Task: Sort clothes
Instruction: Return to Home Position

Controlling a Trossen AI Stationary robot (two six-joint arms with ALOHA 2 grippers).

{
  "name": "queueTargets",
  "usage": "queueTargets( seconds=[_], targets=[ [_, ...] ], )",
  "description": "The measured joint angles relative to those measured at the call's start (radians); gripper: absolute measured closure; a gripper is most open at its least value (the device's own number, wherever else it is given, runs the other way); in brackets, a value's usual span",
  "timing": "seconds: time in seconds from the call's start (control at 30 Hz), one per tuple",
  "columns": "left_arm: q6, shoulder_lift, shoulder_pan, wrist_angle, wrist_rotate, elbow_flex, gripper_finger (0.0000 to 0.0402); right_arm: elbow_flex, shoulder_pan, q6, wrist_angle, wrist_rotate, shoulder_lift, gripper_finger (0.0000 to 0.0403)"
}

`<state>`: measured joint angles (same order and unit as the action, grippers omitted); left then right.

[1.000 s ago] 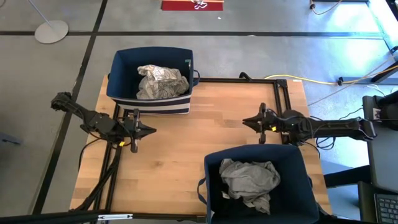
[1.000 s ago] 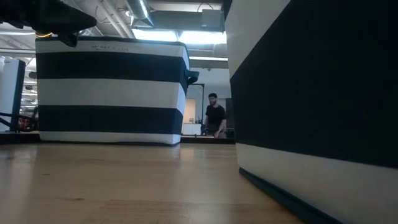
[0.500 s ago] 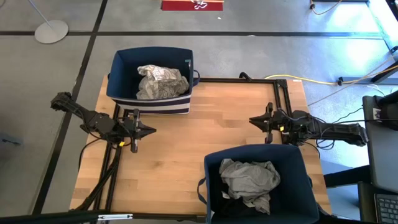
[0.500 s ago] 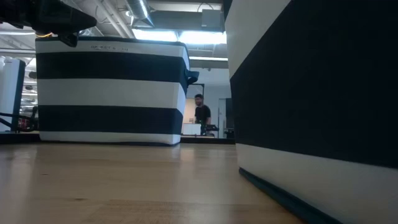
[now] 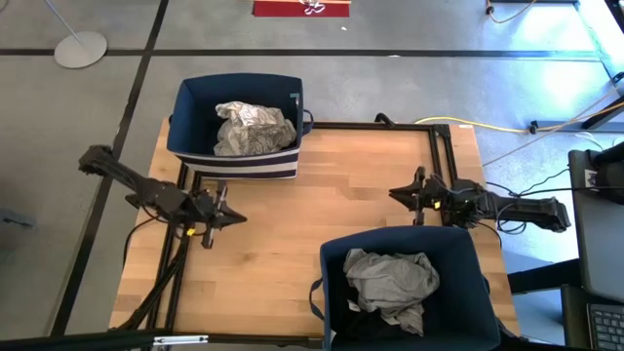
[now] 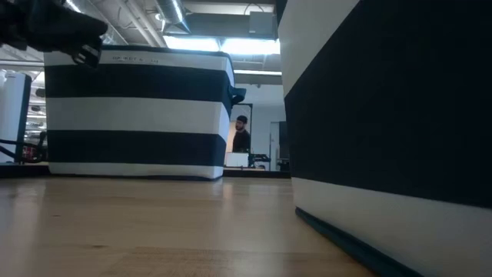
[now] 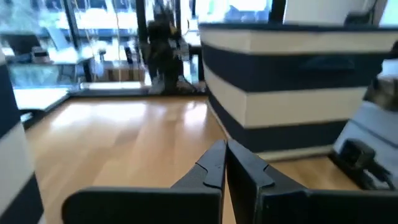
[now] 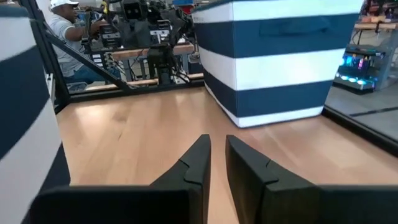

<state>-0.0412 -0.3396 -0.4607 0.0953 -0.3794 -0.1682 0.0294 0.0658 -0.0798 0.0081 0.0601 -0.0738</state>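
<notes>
Wood tabletop [image 5: 292, 224] lies bare between the two grippers, no garment left on it. The striped bin [image 5: 239, 166] just beyond the left gripper [image 5: 237, 216] holds the pale, patterned clothes [image 5: 252, 129]. The navy bin [image 5: 458, 283] just beside the right gripper [image 5: 396, 190], on its near side, holds the grey clothes [image 5: 390, 283] over something darker. So the sorting looks finished, and what remains is only parking the arms. Over the last second the right arm has folded back a little toward its own edge of the table, its gripper easing away from the middle. The left gripper has slid slightly toward the near side, away from the striped bin. Both hang low over open wood, well apart from each other and from any cloth. The left fingers [image 7: 214, 165] are pressed together and carry nothing. The right fingers [image 8: 196, 158] sit almost together, a sliver between them, also with nothing held. Neither arm looks fully tucked away yet.
</notes>
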Motion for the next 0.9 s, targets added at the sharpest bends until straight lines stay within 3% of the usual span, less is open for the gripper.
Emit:
queueTargets(
  seconds=[0.1,0.33,0.5,0.9],
  targets=[
    [0.031,0.010,0.047,0.082,0.010,0.044,0.0399,-0.012,0.000,-0.003,0.031,0.000,0.008,0.0352],
    [0.070,0.052,0.234,0.075,0.003,0.075,0.0399,-0.012,0.000,-0.002,0.047,0.000,0.007,0.0352],
    [0.021,0.105,0.330,0.071,0.092,0.140,0.0399,-0.012,0.000,-0.003,0.046,0.000,0.007,0.0352],
    [0.041,0.313,0.357,-0.051,0.169,0.158,0.0399,-0.012,0.000,-0.034,0.033,-0.066,0.007,0.0352]
  ],
)
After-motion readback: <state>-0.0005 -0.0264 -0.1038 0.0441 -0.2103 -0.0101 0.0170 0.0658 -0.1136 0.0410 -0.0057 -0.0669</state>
